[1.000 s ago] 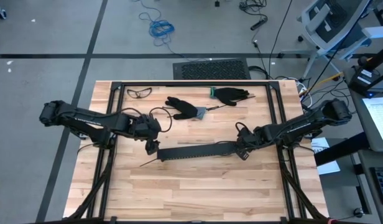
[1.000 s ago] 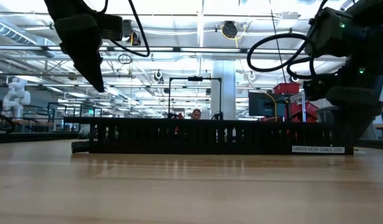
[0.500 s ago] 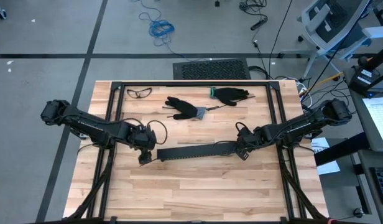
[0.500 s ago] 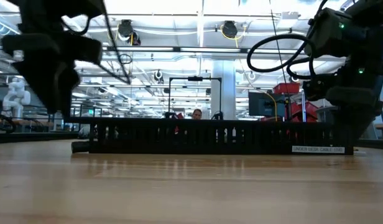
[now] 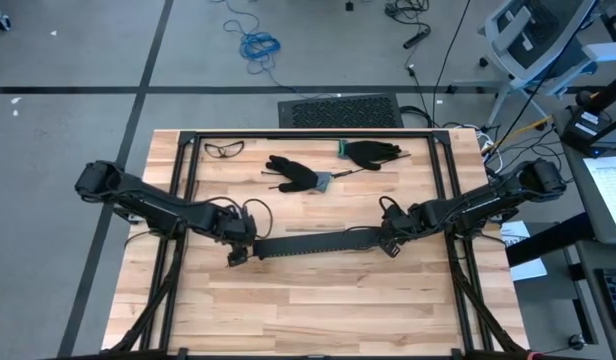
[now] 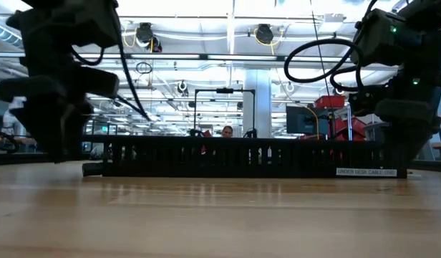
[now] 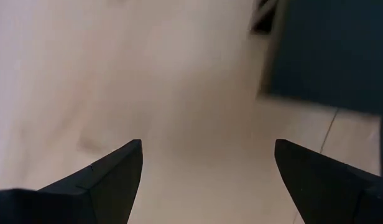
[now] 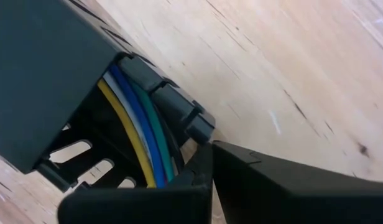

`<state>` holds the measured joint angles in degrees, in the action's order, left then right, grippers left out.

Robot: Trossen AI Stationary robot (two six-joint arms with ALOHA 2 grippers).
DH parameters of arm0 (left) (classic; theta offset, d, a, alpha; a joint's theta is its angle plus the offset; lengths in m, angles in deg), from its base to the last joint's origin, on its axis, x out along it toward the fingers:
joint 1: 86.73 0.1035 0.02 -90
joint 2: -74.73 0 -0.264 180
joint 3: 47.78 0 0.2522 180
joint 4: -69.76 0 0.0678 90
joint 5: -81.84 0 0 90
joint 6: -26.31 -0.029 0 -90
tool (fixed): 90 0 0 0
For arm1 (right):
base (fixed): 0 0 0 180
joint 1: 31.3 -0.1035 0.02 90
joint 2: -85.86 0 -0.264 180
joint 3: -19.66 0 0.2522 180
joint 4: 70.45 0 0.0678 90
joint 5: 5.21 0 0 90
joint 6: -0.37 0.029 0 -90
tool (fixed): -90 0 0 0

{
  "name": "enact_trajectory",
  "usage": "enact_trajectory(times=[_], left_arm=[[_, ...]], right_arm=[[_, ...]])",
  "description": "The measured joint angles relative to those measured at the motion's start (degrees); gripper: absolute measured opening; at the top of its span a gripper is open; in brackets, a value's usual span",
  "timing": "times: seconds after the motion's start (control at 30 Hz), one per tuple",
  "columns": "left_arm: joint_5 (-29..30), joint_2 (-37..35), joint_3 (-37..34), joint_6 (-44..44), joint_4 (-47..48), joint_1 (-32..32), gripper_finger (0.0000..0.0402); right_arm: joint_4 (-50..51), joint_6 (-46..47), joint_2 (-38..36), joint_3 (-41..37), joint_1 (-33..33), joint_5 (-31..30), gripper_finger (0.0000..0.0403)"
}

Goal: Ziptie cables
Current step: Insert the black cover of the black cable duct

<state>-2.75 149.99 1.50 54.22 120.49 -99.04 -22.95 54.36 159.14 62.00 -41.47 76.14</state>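
Note:
A long black slotted strip (image 5: 318,243) lies across the middle of the wooden table (image 5: 318,310). The cables (image 8: 138,134) (yellow, blue, white and green) run inside it and show at its right end in the right wrist view. My right gripper (image 5: 391,243) is shut, pointing down at that right end (image 6: 392,161). My left gripper (image 5: 235,256) stands open just off the strip's left end, low over the table. In the left wrist view only bare wood lies between its fingers (image 7: 208,155), and the strip's end (image 7: 328,56) sits beyond them. My right gripper comes steeply from above, its shut fingers (image 8: 253,186) against the strip's right end (image 8: 179,106), where the cables run out of sight behind them. The fingers hide the place of contact, so I cannot tell whether they pinch a cable or only touch the strip.
Two black gloves (image 5: 298,172) (image 5: 373,152) and a pair of safety glasses (image 5: 224,149) lie on the far part of the table. A black frame rail (image 5: 308,134) runs along the far edge. Bare wood lies in front of the strip.
My left gripper has sunk toward the table and moved a little toward the near edge, coming in beside the strip's left end; it has stayed open. The strip has not moved.

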Motion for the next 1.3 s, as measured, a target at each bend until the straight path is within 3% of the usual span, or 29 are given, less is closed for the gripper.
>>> enact_trajectory(times=[0.2, 0.37, 0.93, 1.1, 1.3], left_arm=[[-0.4, 5.6, 0.1, -0.8, -9.1, 1.5, 0.0354], [-0.8, 8.2, 1.3, -1.8, -9.6, 2.7, 0.0354], [0.2, 8.8, 2.2, -6.9, -11.9, 4.5, 0.0354], [1.5, 10.1, 2.4, -8.0, -17.1, 6.1, 0.0354], [0.1, 10.9, 4.5, -6.3, -10.7, 6.5, 0.0354]], right_arm=[[-0.5, 0.9, 0.0, 0.0, 0.0, 0.0, 0.0], [-0.6, 1.1, 0.0, 0.0, 0.0, 0.4, 0.0], [-1.0, 2.3, 0.0, 0.0, 0.0, 0.7, 0.0], [-1.5, 2.3, 0.0, -0.2, 0.0, 1.0, 0.0001], [-1.2, 2.4, 0.0, 0.1, -0.1, 1.1, 0.0001]])
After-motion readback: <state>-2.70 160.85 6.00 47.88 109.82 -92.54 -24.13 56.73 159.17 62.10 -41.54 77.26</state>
